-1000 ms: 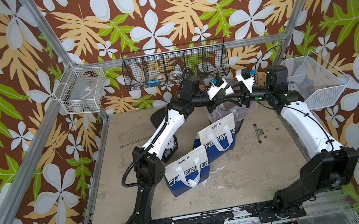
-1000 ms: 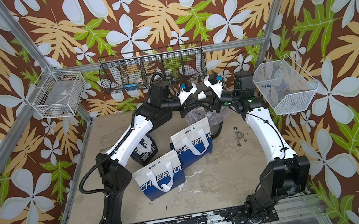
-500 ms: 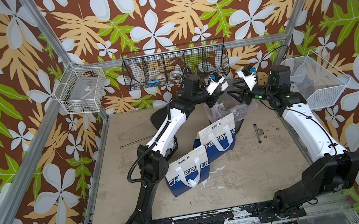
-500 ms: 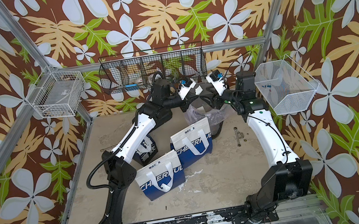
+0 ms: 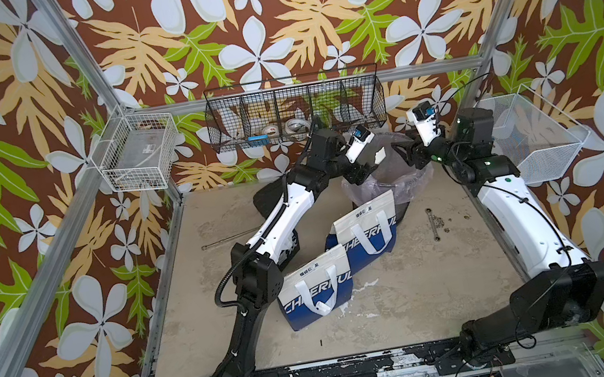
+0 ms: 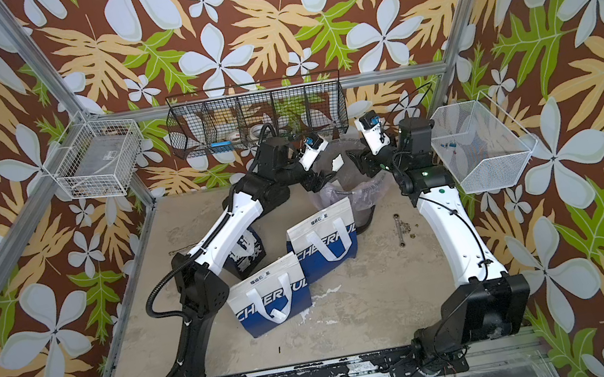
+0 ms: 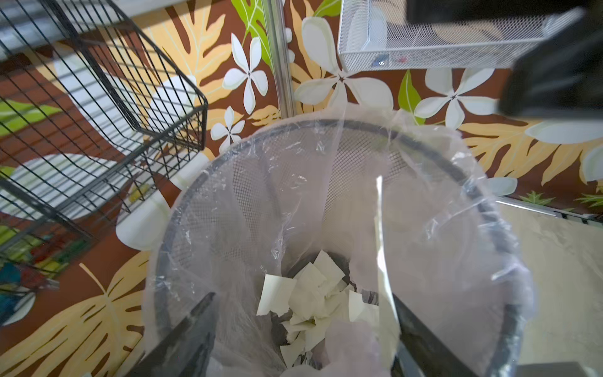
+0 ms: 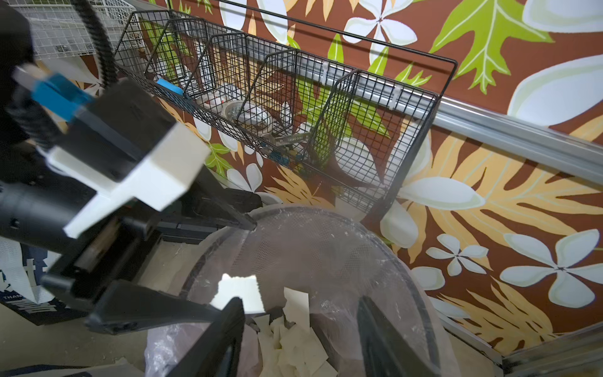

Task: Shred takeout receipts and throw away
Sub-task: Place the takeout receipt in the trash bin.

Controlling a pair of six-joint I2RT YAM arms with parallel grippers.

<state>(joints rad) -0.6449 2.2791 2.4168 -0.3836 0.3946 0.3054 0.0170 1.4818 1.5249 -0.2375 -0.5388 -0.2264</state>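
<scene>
Right now the left gripper hangs over the mesh bin with its jaws spread wide. A white receipt scrap floats edge-on just beside one finger, and I can't tell whether they touch. Facing it, the right gripper is parted too, with nothing between its fingers. Down in the bin's clear liner lie torn receipt pieces. Two blue-and-white bags stand on the table nearby.

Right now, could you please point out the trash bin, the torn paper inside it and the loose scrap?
trash bin (image 7: 248, 196): left wrist view, inner mesh wall.
torn paper (image 7: 310, 293): left wrist view, middle of pile.
loose scrap (image 5: 379, 155): a top view, its middle.
</scene>
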